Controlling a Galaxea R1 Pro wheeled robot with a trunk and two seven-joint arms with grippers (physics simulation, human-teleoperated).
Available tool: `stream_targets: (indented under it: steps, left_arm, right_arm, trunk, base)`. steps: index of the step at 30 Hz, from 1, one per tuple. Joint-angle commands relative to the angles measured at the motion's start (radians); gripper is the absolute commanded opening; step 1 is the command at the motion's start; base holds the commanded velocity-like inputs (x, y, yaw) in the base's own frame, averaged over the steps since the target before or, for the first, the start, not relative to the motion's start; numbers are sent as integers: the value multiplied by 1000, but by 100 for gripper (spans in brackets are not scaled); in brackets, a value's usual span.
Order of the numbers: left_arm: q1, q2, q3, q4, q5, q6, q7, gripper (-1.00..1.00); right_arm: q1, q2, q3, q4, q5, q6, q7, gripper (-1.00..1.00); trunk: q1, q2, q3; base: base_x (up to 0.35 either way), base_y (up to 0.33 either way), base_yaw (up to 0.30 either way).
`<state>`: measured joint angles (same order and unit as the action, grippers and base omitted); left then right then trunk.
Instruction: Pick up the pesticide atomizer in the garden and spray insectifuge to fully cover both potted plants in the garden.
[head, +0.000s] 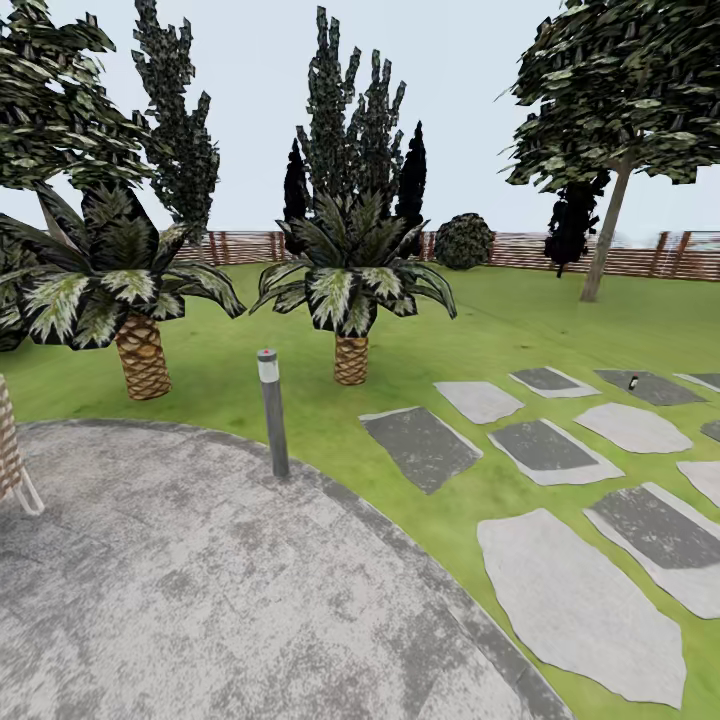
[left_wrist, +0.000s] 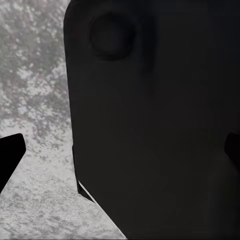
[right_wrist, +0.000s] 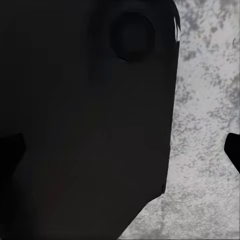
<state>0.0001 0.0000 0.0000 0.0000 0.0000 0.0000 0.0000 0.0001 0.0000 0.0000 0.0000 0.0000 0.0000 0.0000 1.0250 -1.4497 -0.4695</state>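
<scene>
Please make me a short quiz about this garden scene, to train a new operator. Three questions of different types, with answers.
1. True or false: the grey bollard lamp stands near the edge of the round patio.
2. The small dark upright object, likely the pesticide atomizer, stands on: A) a dark stepping stone; B) the patio; C) the wooden fence.
3. Fill in: ____ palm trees with scaly trunks grow on the lawn beyond the patio.

Key: 1 true; 2 A; 3 two.
</scene>
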Motion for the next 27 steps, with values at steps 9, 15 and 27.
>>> stream_targets:
  steps: [9, 15, 27]
  left_arm:
    - [6, -2, -2, 5, -1, -2, -2, 100]
    - [6, -2, -2, 5, 1, -2, -2, 100]
    - [6, -1, 0, -1, -3, -4, -2, 100]
  right_arm:
    - [-3, 17, 2, -25, -2, -3, -5, 100]
    - [-3, 15, 1, -26, -3, -4, -5, 100]
    - [-3, 12, 2, -28, -3, -12, -5, 100]
  trunk:
    - [0, 0, 0]
    - [0, 0, 0]
    - [0, 0, 0]
  base:
    - [0, 0, 0]
    - [0, 0, 0]
    - [0, 0, 0]
